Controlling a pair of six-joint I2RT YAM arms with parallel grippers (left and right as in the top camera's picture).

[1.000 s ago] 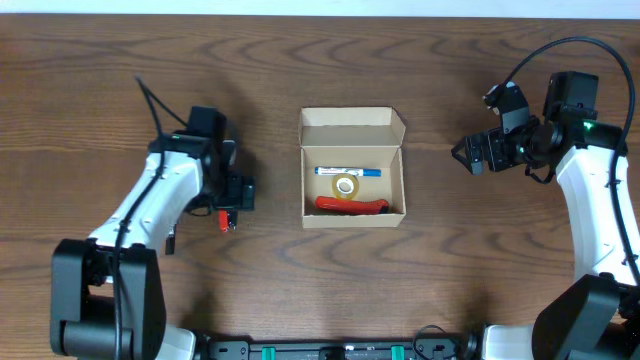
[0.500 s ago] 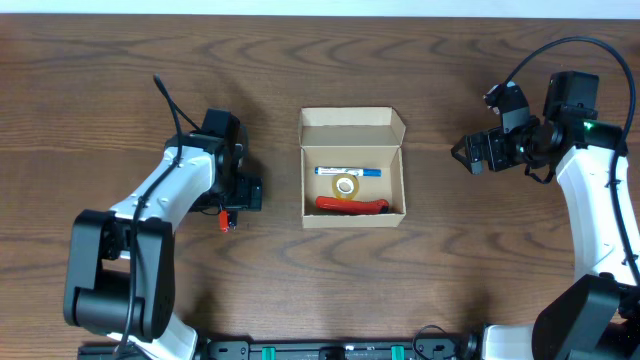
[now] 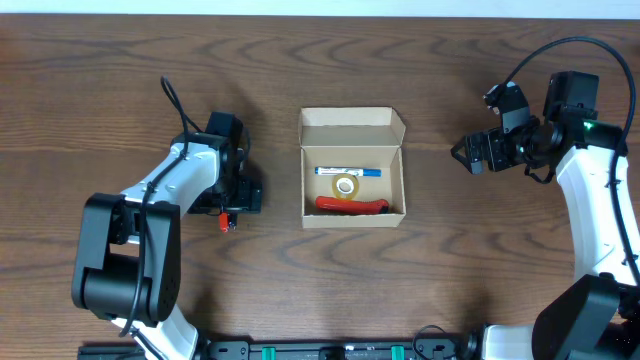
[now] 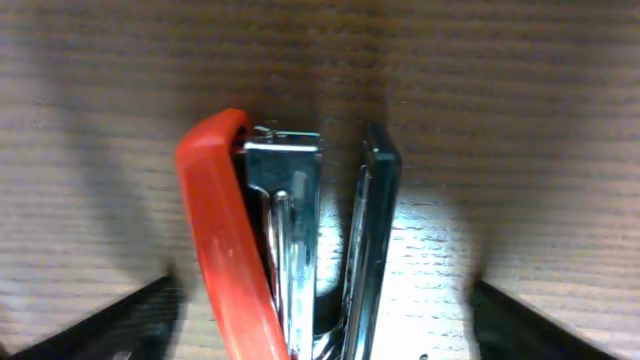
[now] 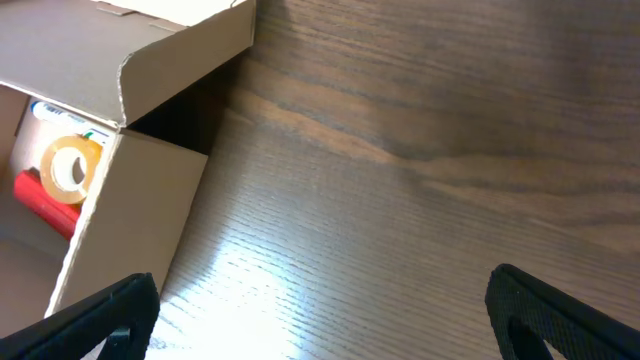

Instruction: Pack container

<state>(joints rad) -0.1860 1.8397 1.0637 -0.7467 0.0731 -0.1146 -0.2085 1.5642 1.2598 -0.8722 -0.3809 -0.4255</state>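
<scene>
The container is a tan cardboard box standing open at mid-table, its flap lid folded back. Inside lie a blue-capped marker, a roll of tape and a red object. A red and chrome stapler lies on the table left of the box; only its red tip shows in the overhead view. My left gripper is low over it, open, with a finger on each side. My right gripper is open and empty to the right of the box.
The dark wooden table runs all round the box. The right wrist view shows bare wood between my right gripper's fingers and the box's near corner, with the tape visible inside.
My left arm has shifted a little to the right, bringing its gripper closer over the stapler. The right arm and the box have not moved.
</scene>
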